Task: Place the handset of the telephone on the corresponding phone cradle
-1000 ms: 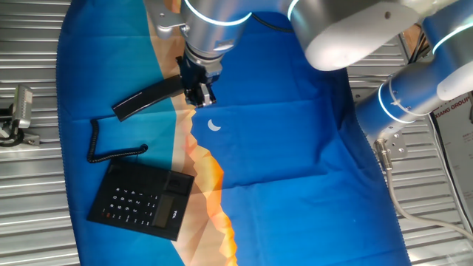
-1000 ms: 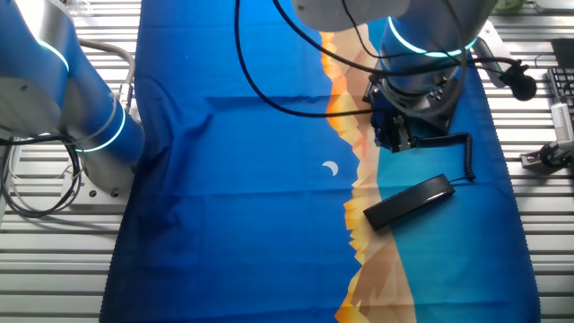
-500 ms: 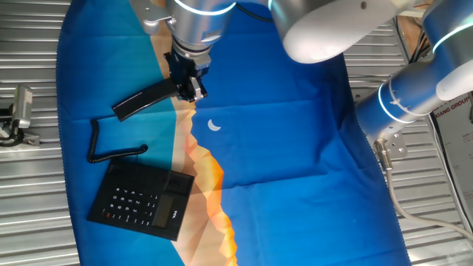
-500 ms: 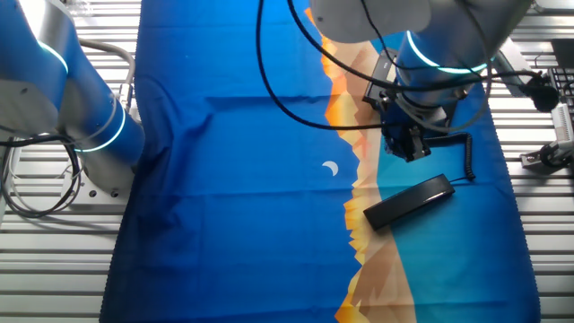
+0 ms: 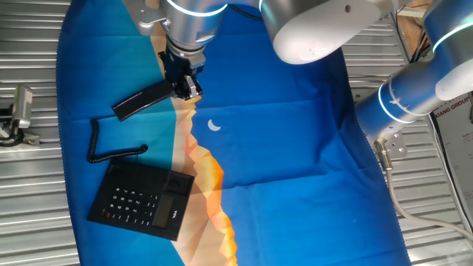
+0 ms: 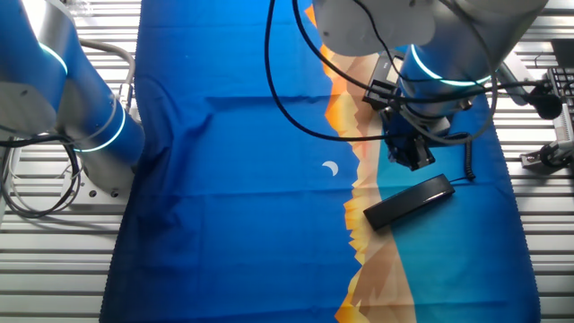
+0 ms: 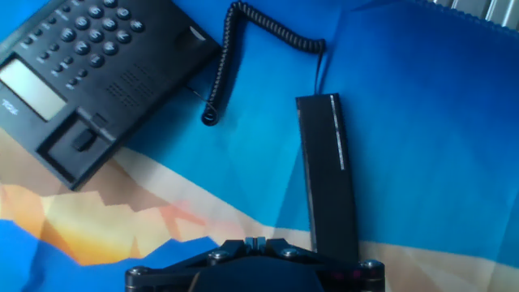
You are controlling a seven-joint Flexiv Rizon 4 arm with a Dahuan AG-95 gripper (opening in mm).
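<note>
The tabletop (image 5: 37,207) is a ribbed metal surface draped with a blue cloth (image 5: 295,148) printed with an orange and tan jagged band. My arm (image 5: 325,29) reaches over the cloth from the right side of one fixed view. The telephone (image 5: 142,199) base sits near the lower left of the cloth, keypad up, and its phone cradle (image 7: 77,142) is empty: the hand view shows the recessed strip bare. The handset (image 5: 144,100) lies flat on the cloth, well apart from the base, joined to it by the coiled cord (image 5: 111,151). Task status, as I judge it: nothing is done yet. The handset is not lifted; grasp, carry and seating on the cradle all remain. My tool (image 5: 181,80) hovers over the near end of the handset, and in the other fixed view it (image 6: 414,152) sits just above the upper side of the bar (image 6: 408,202). Its fingers are pressed together. Change against the frames a second ago: the tool has shifted along the handset's end, toward the upper left in one fixed view and toward the lower right in the other. Handset, cord and base have not moved.
</note>
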